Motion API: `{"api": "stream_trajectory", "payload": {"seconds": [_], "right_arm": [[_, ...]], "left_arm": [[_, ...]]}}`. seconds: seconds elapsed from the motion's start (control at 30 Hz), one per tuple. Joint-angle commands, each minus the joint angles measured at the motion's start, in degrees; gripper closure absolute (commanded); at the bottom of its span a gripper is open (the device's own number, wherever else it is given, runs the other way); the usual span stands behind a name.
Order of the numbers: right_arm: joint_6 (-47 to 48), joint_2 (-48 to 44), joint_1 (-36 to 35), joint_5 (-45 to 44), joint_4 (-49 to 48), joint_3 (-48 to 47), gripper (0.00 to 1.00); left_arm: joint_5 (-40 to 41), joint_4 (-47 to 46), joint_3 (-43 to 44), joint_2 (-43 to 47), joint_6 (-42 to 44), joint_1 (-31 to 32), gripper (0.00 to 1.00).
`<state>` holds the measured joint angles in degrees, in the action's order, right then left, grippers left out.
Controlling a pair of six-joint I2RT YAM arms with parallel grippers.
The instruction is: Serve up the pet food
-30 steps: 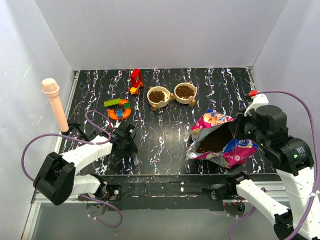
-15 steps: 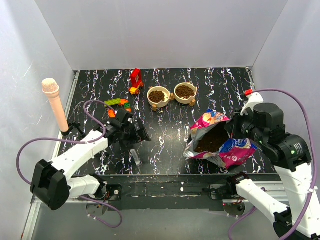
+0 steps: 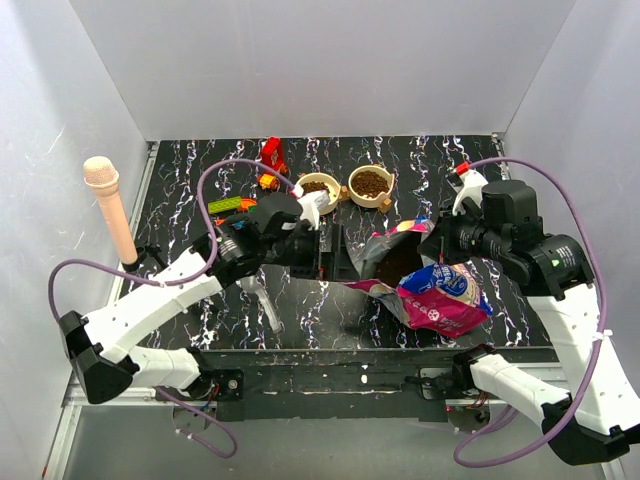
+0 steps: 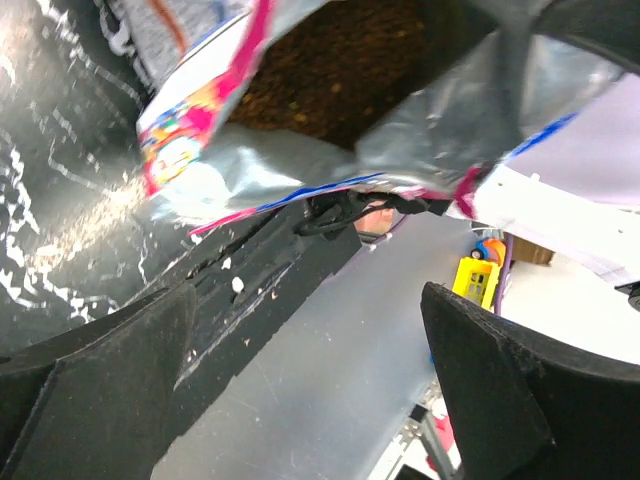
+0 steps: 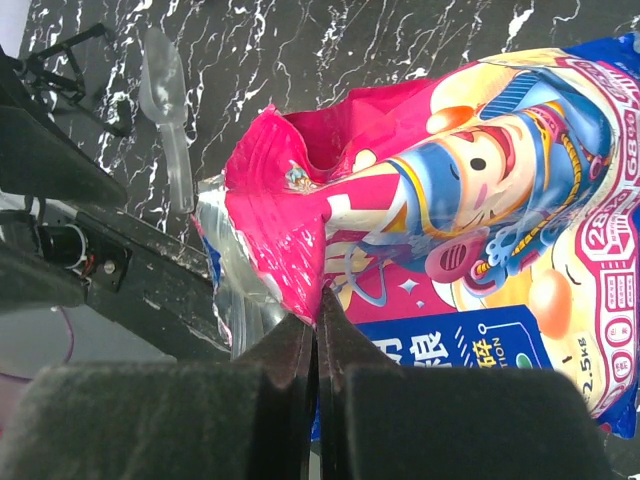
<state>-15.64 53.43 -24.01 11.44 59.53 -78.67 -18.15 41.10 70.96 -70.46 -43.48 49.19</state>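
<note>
The pet food bag (image 3: pixel 440 295), glossy magenta and blue, lies tilted at the front right with its mouth facing left. Brown kibble (image 3: pixel 395 262) shows inside the mouth, and fills the top of the left wrist view (image 4: pixel 340 60). My right gripper (image 5: pixel 318 318) is shut on the bag's pink top edge (image 5: pixel 290 230) and holds it up; from above this gripper (image 3: pixel 437 243) sits at the bag's far side. My left gripper (image 3: pixel 345 255) stands wide open just left of the mouth, with nothing between its fingers (image 4: pixel 495 390). Two cream bowls (image 3: pixel 370 186) (image 3: pixel 316 184) hold kibble.
A clear plastic scoop (image 3: pixel 262 300) lies on the black marbled table (image 3: pixel 450 165) under the left arm and also shows in the right wrist view (image 5: pixel 165 95). Toy blocks (image 3: pixel 270 155) (image 3: pixel 226 205) sit at the back left. A pink microphone-shaped post (image 3: pixel 110 205) stands at the left wall.
My left gripper opened and swung from the front left to the bag's mouth, leaving the scoop on the table. The right gripper kept the bag's edge up and drew it left.
</note>
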Motion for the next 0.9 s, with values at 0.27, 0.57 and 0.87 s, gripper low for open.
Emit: {"api": "stream_trajectory", "payload": {"seconds": [0.27,0.57,0.87], "right_arm": [[-0.1,-1.4,-0.3,7.0,-8.4,-4.1,0.99],[-0.1,-2.3,-0.2,8.5,-7.4,-4.8,0.99],[-0.1,-1.4,-0.3,11.9,-7.3,-4.4,0.99]], "left_arm": [[12.4,1.4,17.4,-17.5,18.6,5.0,0.13],[10.5,-0.7,22.7,-28.3,19.6,5.0,0.36],[19.4,5.0,27.6,-23.9,11.9,5.0,1.0]]}}
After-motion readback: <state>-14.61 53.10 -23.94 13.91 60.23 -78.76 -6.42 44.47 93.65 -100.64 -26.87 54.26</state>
